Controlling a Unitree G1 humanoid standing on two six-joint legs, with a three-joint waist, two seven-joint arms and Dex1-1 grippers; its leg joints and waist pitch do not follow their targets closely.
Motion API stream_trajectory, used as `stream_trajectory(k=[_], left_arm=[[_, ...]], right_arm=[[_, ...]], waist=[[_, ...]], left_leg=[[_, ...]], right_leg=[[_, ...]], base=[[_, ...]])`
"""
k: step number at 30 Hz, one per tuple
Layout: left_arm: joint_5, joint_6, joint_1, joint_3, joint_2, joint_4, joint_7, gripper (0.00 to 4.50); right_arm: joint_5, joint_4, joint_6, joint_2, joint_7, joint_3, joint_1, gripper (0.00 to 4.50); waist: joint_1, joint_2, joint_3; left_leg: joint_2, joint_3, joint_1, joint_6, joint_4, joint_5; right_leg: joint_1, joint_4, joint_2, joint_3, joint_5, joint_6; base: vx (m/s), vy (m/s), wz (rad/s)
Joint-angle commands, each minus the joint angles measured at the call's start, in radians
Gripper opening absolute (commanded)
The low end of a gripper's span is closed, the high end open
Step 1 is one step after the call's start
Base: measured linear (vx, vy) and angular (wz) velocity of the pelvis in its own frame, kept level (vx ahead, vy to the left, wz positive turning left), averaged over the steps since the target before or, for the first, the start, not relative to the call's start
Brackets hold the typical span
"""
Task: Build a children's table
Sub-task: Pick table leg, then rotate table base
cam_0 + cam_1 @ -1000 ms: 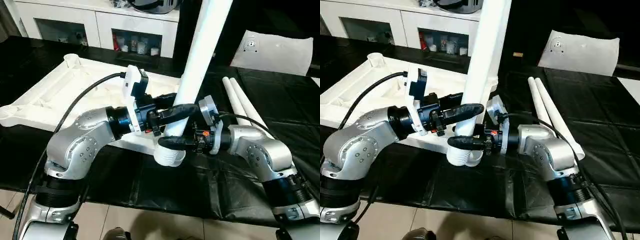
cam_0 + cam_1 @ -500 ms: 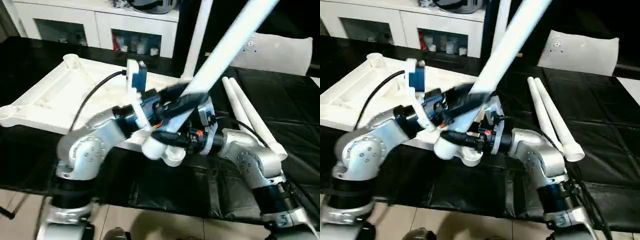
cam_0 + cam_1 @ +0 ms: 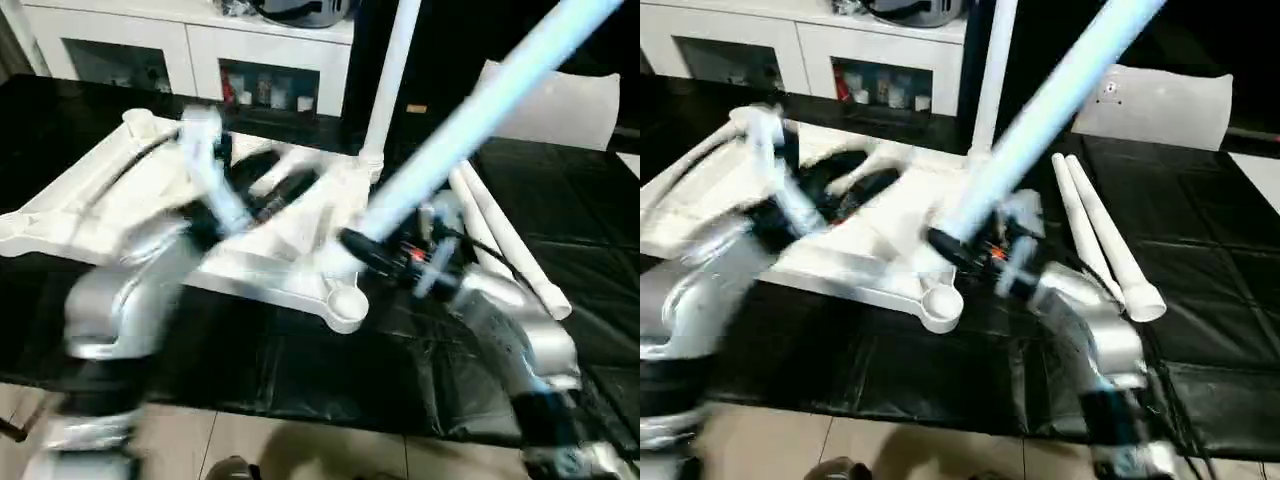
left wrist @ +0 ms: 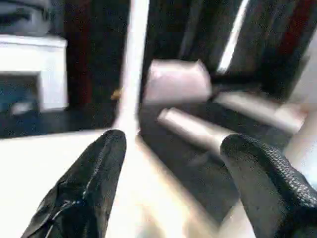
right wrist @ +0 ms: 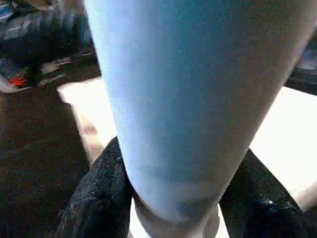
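Note:
The white table top (image 3: 70,200) lies upside down on the black table, ribs up. One leg (image 3: 388,80) stands upright in its far right corner socket. My right gripper (image 3: 362,247) is shut on the thick end of a second leg (image 3: 470,115), which slants up and to the right; that end hangs just above the near right corner socket (image 3: 345,300). In the right wrist view this leg (image 5: 188,99) sits between the black fingers (image 5: 99,193). My left gripper (image 3: 290,185) hovers over the table top, open, with nothing between its fingers (image 4: 89,183).
Two more white legs (image 3: 505,235) lie side by side on the black cover right of the table top. A whitish chair back stands at the back right. White cabinets (image 3: 200,40) stand behind the table. The table's front edge runs near my arms.
My left gripper has let go of the leg and swung back left over the table top. The leg, now in the right gripper alone, has tilted further right.

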Motion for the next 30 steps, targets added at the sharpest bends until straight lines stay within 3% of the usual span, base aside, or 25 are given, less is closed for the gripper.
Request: stream_trajectory(k=[1,2,5,7,11,12,18,26,27,30], left_arm=[[0.064,-0.056,0.014,-0.061,0.024,0.014,-0.051,3.59],[0.104,-0.103,0.035,-0.109,0.069,0.032,-0.115,3.59],[0.142,-0.158,0.048,-0.161,0.11,0.067,-0.2,3.59],[0.166,-0.214,0.048,-0.206,0.139,0.118,-0.284,3.41],[0.198,-0.278,0.023,-0.259,0.152,0.215,-0.384,3.2],[0.203,-0.289,0.018,-0.265,0.152,0.229,-0.392,2.92],[0.286,-0.425,-0.068,-0.32,0.142,0.43,-0.462,2.44],[0.338,-0.522,-0.169,-0.366,0.122,0.619,-0.575,1.79],[0.342,-0.527,-0.175,-0.373,0.122,0.632,-0.59,1.54],[0.356,-0.549,-0.193,-0.384,0.117,0.669,-0.615,1.45]], right_arm=[[-0.023,-0.05,-0.009,-0.007,-0.034,-0.009,0.02,1.91],[-0.032,-0.075,0.0,-0.007,-0.055,-0.005,0.044,1.91],[-0.043,-0.101,0.009,-0.007,-0.072,0.003,0.071,1.91],[-0.051,-0.124,0.009,-0.011,-0.08,0.011,0.099,1.91],[-0.054,-0.14,0.01,-0.016,-0.091,0.015,0.129,1.91],[-0.054,-0.143,0.011,-0.016,-0.093,0.015,0.133,1.91],[-0.061,-0.163,0.016,-0.02,-0.107,0.019,0.158,1.91],[-0.086,-0.172,0.028,-0.036,-0.114,0.04,0.169,1.91],[-0.088,-0.172,0.028,-0.038,-0.115,0.042,0.17,1.91],[-0.087,-0.173,0.03,-0.04,-0.114,0.044,0.17,1.91]], waist=[[-0.003,0.018,-0.068],[-0.001,0.022,-0.069],[-0.004,0.025,-0.067],[-0.007,0.025,-0.064],[-0.01,0.026,-0.062],[-0.011,0.027,-0.06],[-0.011,0.024,-0.06],[-0.009,0.024,-0.063],[-0.009,0.024,-0.063],[-0.006,0.026,-0.065]], left_leg=[[0.047,-0.03,0.039,-0.084,-0.085,-0.34],[0.048,-0.03,0.042,-0.085,-0.084,-0.342],[0.047,-0.031,0.041,-0.094,-0.088,-0.368],[0.046,-0.032,0.043,-0.098,-0.089,-0.413],[0.048,-0.035,0.046,-0.107,-0.091,-0.458],[0.046,-0.035,0.049,-0.107,-0.09,-0.475],[0.048,-0.041,0.052,-0.111,-0.09,-0.51],[0.051,-0.038,0.051,-0.106,-0.089,-0.481],[0.051,-0.038,0.048,-0.105,-0.091,-0.474],[0.052,-0.036,0.049,-0.103,-0.09,-0.463]], right_leg=[[0.02,-0.08,-0.053,0.037,-0.326,-0.105],[0.02,-0.079,-0.053,0.038,-0.32,-0.108],[0.018,-0.077,-0.054,0.038,-0.32,-0.119],[0.016,-0.084,-0.057,0.039,-0.369,-0.118],[0.011,-0.09,-0.061,0.039,-0.427,-0.112],[0.007,-0.095,-0.061,0.04,-0.452,-0.108],[0.006,-0.099,-0.067,0.038,-0.494,-0.101],[0.008,-0.092,-0.071,0.042,-0.432,-0.136],[0.011,-0.089,-0.071,0.042,-0.415,-0.144],[0.012,-0.085,-0.071,0.043,-0.37,-0.163]], base=[[0.0,0.0,0.0],[0.0,0.0,0.0],[0.0,0.0,0.0],[0.0,0.0,0.0],[0.0,0.0,0.0],[0.0,0.0,0.0],[0.0,0.0,0.0],[0.0,0.0,0.0],[0.0,0.0,0.0],[0.0,0.0,0.0]])
